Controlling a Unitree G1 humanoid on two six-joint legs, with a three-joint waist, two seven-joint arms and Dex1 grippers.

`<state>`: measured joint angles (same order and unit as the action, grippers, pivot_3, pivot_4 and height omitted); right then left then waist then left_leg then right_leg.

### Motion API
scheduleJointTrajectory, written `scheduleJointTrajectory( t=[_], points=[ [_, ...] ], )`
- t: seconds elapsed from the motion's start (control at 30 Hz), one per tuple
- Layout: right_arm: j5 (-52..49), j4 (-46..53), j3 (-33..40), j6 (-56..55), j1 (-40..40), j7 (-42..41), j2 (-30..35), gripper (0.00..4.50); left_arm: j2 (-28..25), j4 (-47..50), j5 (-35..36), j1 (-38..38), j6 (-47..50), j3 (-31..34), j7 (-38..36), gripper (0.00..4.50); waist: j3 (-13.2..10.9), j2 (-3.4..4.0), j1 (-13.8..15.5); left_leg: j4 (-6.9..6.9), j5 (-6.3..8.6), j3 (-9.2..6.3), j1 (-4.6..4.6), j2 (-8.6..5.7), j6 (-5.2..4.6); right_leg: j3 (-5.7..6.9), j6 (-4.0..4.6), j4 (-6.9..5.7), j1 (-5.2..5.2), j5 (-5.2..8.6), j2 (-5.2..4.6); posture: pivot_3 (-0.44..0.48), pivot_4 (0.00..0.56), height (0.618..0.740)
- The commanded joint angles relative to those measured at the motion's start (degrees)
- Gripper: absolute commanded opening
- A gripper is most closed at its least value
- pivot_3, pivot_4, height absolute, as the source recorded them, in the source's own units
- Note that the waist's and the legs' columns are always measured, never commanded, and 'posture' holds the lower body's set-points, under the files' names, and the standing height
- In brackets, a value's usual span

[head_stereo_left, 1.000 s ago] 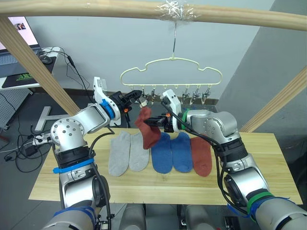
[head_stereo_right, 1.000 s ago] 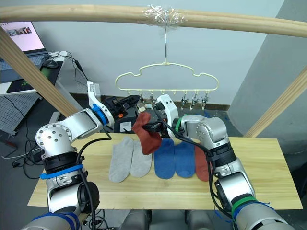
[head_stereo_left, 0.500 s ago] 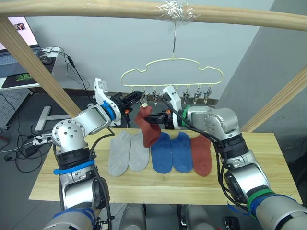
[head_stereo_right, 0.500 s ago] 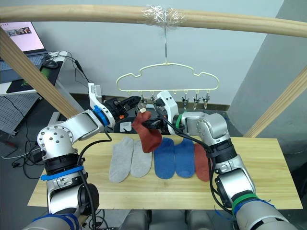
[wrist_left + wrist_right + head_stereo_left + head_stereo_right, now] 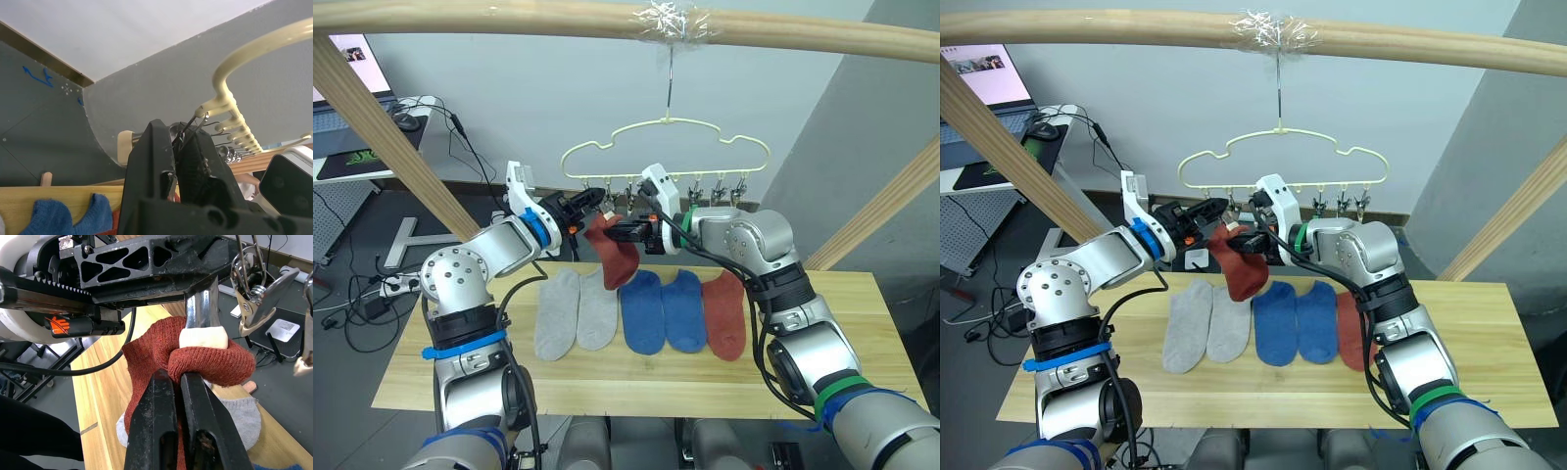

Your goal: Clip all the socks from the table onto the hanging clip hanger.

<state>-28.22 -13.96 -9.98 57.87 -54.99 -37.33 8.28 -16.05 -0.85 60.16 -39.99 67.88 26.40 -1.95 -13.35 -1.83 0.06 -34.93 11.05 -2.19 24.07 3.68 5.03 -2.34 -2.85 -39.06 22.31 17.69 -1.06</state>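
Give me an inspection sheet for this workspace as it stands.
Surface: light wood plank table.
Job's things: two grey, two blue and one rust red sock lie in a row on it; pale yellow-green wire clip hanger hangs from the pole; no sock hangs clipped.
Clutter: nothing seen.
Grippers: right gripper shut on second rust red sock raised to a clip; left gripper pinching that metal clip.
Cables: black cables on both arms.
Surroundings: wooden frame poles, laptop desk.
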Motion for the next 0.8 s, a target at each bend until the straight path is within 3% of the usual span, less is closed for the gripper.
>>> scheduleJointTrajectory(
  t=[0.03,0.13,0.27,0.4,0.7,0.8],
  points=[
    [-0.5,1.5,1.8,-0.6,-0.9,-0.6,-0.2,0.0,-0.2,0.8,0.9,1.0,-0.2,0.1,-0.4,1.48,0.0,0.0,0.0,0.0,0.0,0.0,0.01,0.0,0.0,0.0,0.0,0.0,0.0,0.0,0.0,0.156,0.178,0.74],
    [-0.7,2.0,1.8,-0.1,-0.7,-0.7,-0.1,0.0,-0.2,1.3,2.2,0.9,0.7,0.3,-0.6,2.41,0.0,0.0,0.3,0.0,0.0,-0.02,0.09,0.0,0.0,0.04,0.0,0.02,0.04,0.0,-0.01,0.156,0.178,0.74],
    [-0.5,2.9,1.5,0.3,0.1,-0.5,0.1,0.0,-0.4,1.5,4.3,0.8,1.2,1.2,-0.8,2.41,0.0,0.0,0.8,0.0,-0.01,-0.03,0.14,0.0,0.01,0.07,0.0,0.03,0.06,0.0,-0.02,0.159,0.176,0.74],
    [-0.5,4.3,1.1,0.7,1.0,-0.2,0.1,1.04,-1.9,2.7,3.9,1.6,1.2,0.2,-1.4,2.44,0.0,0.0,1.2,-0.01,-0.01,-0.04,0.15,0.0,0.01,0.09,0.0,0.03,0.07,0.0,-0.02,0.162,0.175,0.74],
    [-1.2,12.7,1.3,4.5,6.9,2.0,0.9,4.3,-9.7,13.3,-4.4,9.1,-3.4,-8.6,-8.5,2.44,0.0,0.0,1.4,0.0,-0.03,-0.06,0.18,0.0,0.05,0.11,0.0,0.04,0.07,0.0,-0.02,0.191,0.177,0.74],
    [-3.6,23.9,2.7,8.8,13.5,2.2,4.9,4.43,-13.1,21.1,-14.3,16.3,-15.1,-14.7,-13.9,2.44,0.0,0.0,1.6,0.02,-0.03,-0.07,0.2,-0.01,0.08,0.11,0.0,0.07,0.07,0.0,-0.03,0.202,0.176,0.74]
  ],
)
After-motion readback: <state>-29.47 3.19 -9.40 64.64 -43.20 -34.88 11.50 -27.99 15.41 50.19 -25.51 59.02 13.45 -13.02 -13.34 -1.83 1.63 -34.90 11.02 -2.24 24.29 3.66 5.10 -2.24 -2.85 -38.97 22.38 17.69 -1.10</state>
